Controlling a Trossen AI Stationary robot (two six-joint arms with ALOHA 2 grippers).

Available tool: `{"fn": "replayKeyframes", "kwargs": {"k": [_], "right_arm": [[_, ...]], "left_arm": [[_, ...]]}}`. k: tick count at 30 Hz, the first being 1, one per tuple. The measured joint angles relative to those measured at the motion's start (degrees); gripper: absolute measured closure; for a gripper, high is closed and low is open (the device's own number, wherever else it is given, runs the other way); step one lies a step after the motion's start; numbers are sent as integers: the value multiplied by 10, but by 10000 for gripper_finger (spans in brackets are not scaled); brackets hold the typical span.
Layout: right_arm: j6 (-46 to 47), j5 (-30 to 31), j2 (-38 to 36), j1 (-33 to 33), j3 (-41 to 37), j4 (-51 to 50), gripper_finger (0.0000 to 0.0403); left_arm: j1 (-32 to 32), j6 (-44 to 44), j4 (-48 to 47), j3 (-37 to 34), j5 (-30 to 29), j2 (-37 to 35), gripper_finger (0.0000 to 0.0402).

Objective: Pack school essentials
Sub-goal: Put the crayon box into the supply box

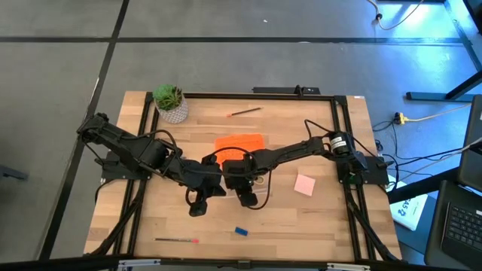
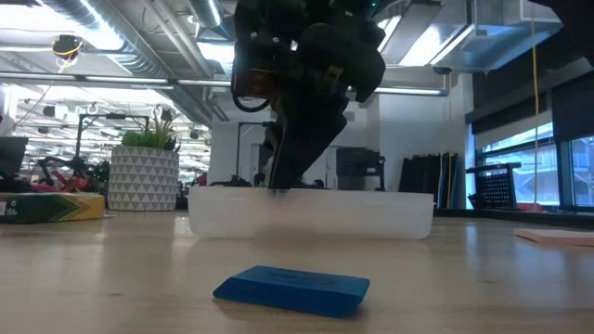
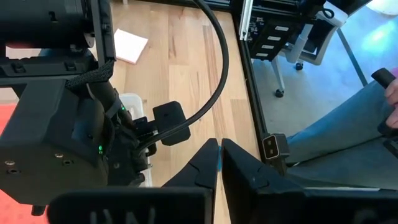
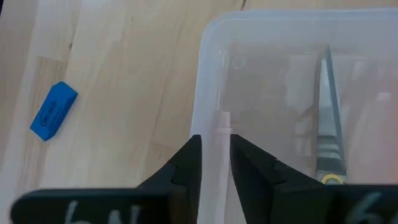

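Observation:
The clear box (image 2: 311, 213) stands mid-table, partly under my arms, its rim (image 4: 280, 25) close below my right gripper (image 4: 216, 146). Scissors (image 4: 328, 112) with a yellow handle lie inside it. My right gripper (image 1: 247, 197) points steeply down at the box's near wall, its fingers a little apart with a thin pink-ended stick (image 4: 222, 124) between them. My left gripper (image 3: 219, 142) hangs shut and empty in the air beside it (image 1: 197, 205). On the table lie a blue block (image 1: 241, 231), a pink pad (image 1: 304, 184), a pen (image 1: 177, 240) and a pencil (image 1: 245, 111). My right gripper has the thin stick's pink end (image 4: 222, 124) standing between its two fingers, which come from above and point down into the box's near side. Whether the fingers touch the stick, I cannot tell. The stick (image 2: 276, 176) reaches down below the fingers into the box.
A potted plant (image 1: 172, 103) stands at the far left corner, and a yellow-green crayon box (image 2: 56, 206) lies low at the left. The orange lid (image 1: 239, 141) lies just beyond the box. A black frame (image 1: 343, 135) borders the table. A person's legs (image 3: 348, 118) show beyond the near edge.

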Motion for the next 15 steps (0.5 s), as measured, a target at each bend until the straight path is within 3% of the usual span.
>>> {"fn": "replayKeyframes", "kwargs": {"k": [6,11,15], "right_arm": [[-15,-3,-1,-7,6,-33,288],[-46,-4,-8,-21,40,-138,287],[-62,-4,-31,-24,50,-163,287]], "left_arm": [[0,-27,-9,0,-5,-1,382],[2,-135,-78,0,-24,-20,388],[1,-225,-137,0,-54,-47,394]]}}
